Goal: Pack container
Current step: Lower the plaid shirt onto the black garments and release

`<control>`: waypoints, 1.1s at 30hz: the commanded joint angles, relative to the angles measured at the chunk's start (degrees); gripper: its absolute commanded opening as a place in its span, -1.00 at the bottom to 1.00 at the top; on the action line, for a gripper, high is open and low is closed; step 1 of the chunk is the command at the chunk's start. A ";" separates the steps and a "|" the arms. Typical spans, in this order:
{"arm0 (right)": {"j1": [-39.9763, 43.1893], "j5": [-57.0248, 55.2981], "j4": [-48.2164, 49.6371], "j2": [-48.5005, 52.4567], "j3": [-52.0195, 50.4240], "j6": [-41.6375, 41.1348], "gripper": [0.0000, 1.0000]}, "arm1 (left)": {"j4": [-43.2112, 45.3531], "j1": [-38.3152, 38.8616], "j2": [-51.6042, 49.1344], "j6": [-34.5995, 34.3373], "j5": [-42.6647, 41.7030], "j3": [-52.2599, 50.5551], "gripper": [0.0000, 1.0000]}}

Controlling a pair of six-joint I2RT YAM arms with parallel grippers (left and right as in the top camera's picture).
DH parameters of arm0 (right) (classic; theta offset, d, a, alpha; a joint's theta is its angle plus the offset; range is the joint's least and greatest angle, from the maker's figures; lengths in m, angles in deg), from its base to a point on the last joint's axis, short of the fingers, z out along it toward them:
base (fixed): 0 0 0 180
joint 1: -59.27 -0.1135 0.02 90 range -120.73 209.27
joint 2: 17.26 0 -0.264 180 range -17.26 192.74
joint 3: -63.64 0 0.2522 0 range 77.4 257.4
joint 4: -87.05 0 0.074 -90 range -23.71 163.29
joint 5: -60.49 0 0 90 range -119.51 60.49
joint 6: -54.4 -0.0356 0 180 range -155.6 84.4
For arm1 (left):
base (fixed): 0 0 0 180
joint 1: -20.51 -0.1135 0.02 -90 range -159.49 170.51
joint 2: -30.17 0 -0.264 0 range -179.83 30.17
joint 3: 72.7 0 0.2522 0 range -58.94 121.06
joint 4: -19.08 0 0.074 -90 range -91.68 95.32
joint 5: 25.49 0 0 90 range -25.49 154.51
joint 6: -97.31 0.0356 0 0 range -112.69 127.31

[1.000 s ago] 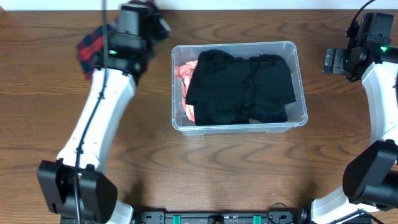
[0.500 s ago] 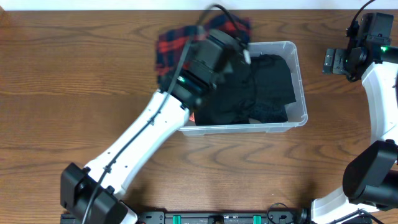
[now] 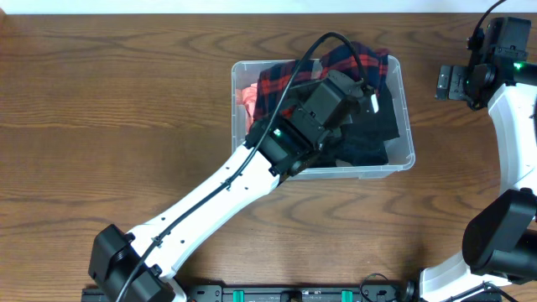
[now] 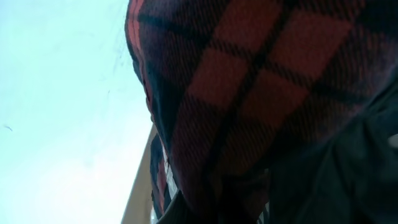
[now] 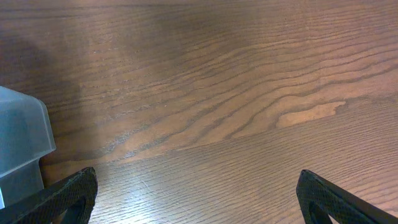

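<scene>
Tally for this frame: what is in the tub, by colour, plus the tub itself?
Red-and-navy plaid cloth: 1
Black clothing: 1 pile (separate pieces cannot be told apart)
Pink cloth: 1
Clear tub: 1
Total: 4

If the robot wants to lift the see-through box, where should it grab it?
Best guess: the thick rim of the box on its right short side, pinched from above by the open right gripper. That edge is bare and nearest that arm; the checked shirt and the left arm cover the middle.
</scene>
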 commanded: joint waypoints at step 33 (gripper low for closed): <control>-0.04 0.02 -0.07 -0.94 0.92 -0.94 0.98 | -0.76 0.28 -8.92 0.59 -10.64 0.98 -0.67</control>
